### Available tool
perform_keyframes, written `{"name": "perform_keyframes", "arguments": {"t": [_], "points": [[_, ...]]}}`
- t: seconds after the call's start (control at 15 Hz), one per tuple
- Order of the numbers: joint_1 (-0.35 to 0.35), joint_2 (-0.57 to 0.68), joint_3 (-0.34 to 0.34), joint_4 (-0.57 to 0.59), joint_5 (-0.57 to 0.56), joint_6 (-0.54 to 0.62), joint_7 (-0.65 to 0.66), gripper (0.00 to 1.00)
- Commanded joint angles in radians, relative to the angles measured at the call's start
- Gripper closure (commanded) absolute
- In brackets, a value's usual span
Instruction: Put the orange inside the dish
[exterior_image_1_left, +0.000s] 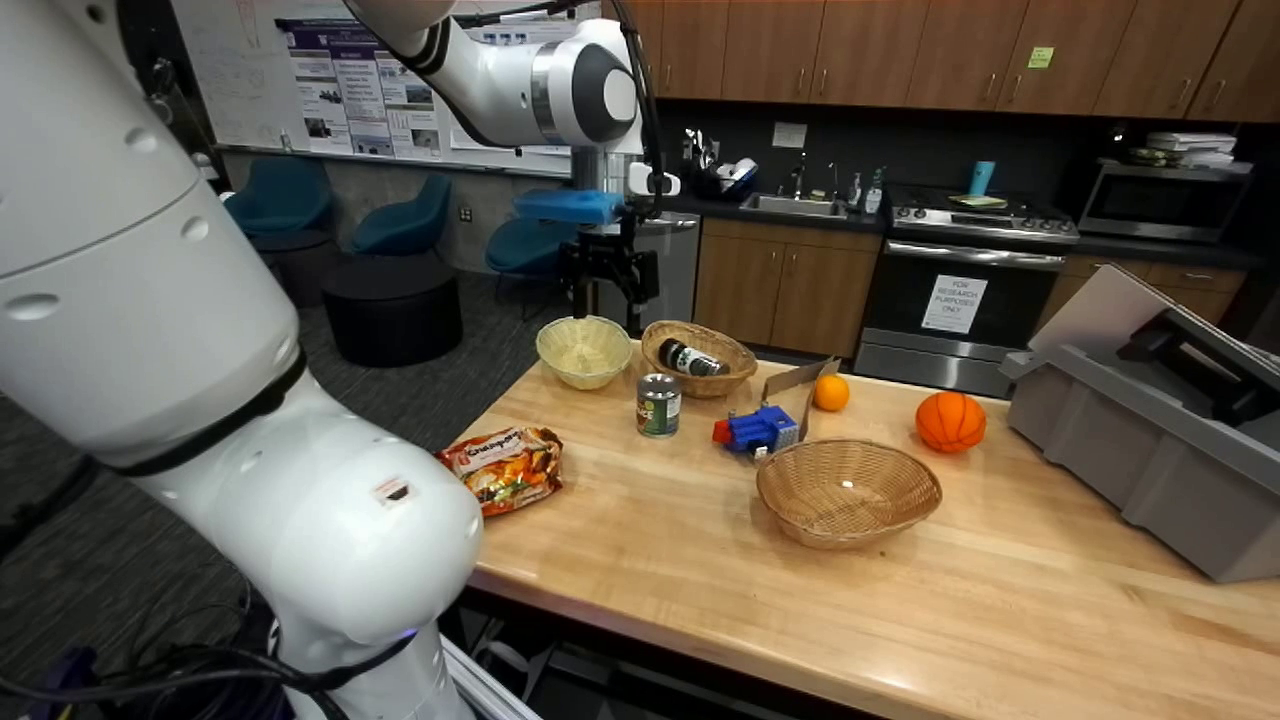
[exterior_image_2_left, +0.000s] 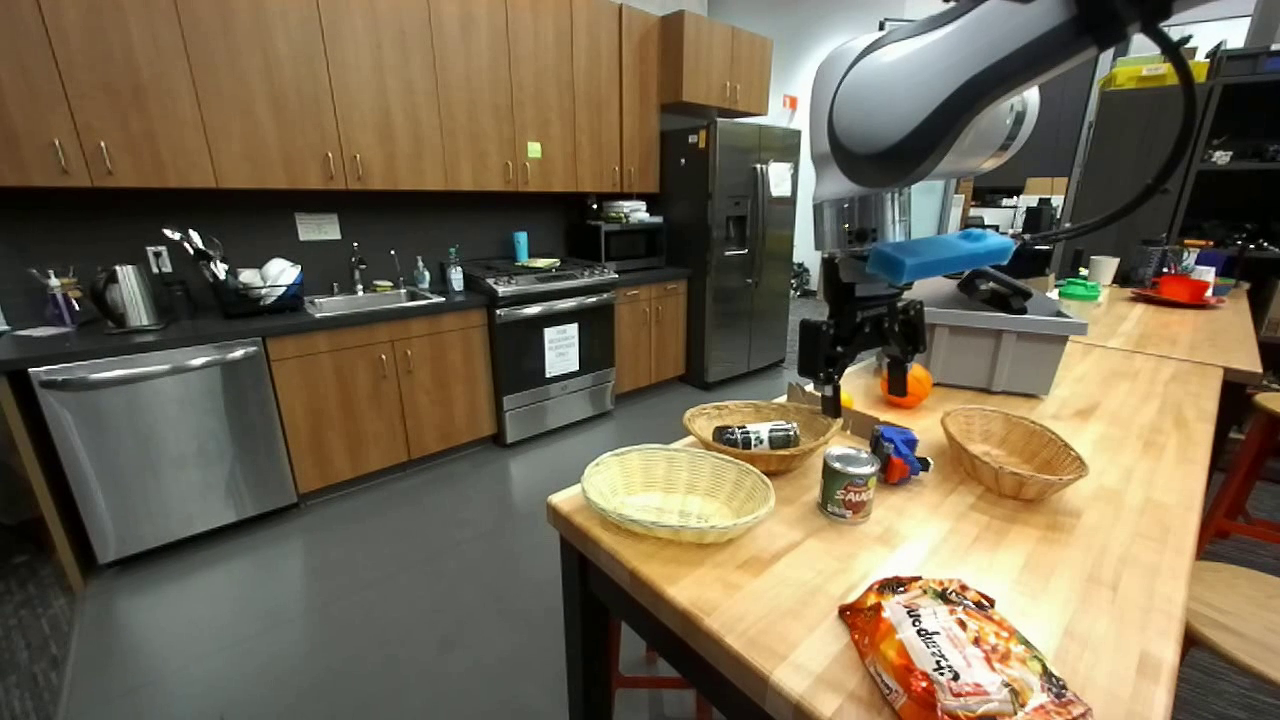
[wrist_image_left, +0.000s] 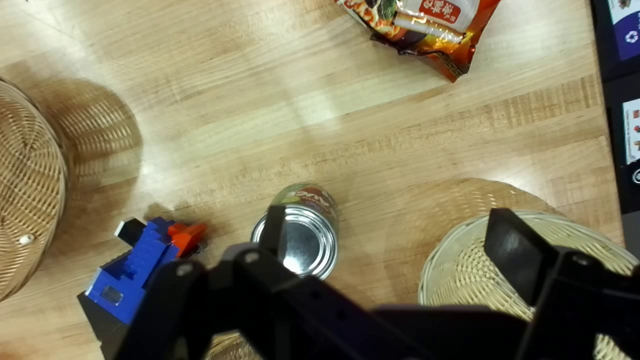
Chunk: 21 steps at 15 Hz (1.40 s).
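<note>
The orange (exterior_image_1_left: 831, 392) is a small round orange-yellow fruit on the table, beside a cardboard piece. In an exterior view it is mostly hidden behind a gripper finger (exterior_image_2_left: 846, 399). It is out of the wrist view. The dish (exterior_image_1_left: 845, 528) is a wide tan-brown woven bowl nearer the front of the table, with a tiny white spot inside. It also shows in an exterior view (exterior_image_2_left: 1012, 462) and at the left edge of the wrist view (wrist_image_left: 31, 165). My gripper (exterior_image_1_left: 608, 303) is open and empty, high above the table. In the wrist view its fingers (wrist_image_left: 390, 232) spread over a can and a pale bowl.
A pale yellow-green bowl (exterior_image_1_left: 584, 352), a brown basket (exterior_image_1_left: 745, 372) holding a dark bottle (exterior_image_1_left: 692, 358), a can (exterior_image_1_left: 658, 405) and a blue toy (exterior_image_1_left: 760, 430) stand nearby. A larger orange ball (exterior_image_1_left: 950, 421), a grey bin (exterior_image_1_left: 1130, 460) and a snack bag (exterior_image_1_left: 510, 468) also lie around.
</note>
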Motion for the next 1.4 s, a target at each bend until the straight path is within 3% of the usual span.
{"name": "perform_keyframes", "arguments": {"t": [0.0, 0.33, 0.53, 0.8, 1.33], "points": [[0.013, 0.001, -0.012, 0.001, -0.004, -0.002, 0.003, 0.00], [0.007, -0.004, -0.002, 0.000, -0.040, -0.001, 0.029, 0.00], [-0.007, 0.020, 0.017, 0.012, -0.195, 0.002, 0.063, 0.00], [-0.024, 0.016, -0.007, 0.025, -0.341, 0.000, 0.069, 0.00], [-0.060, 0.121, -0.063, 0.141, -0.367, 0.066, 0.075, 0.00]]}}
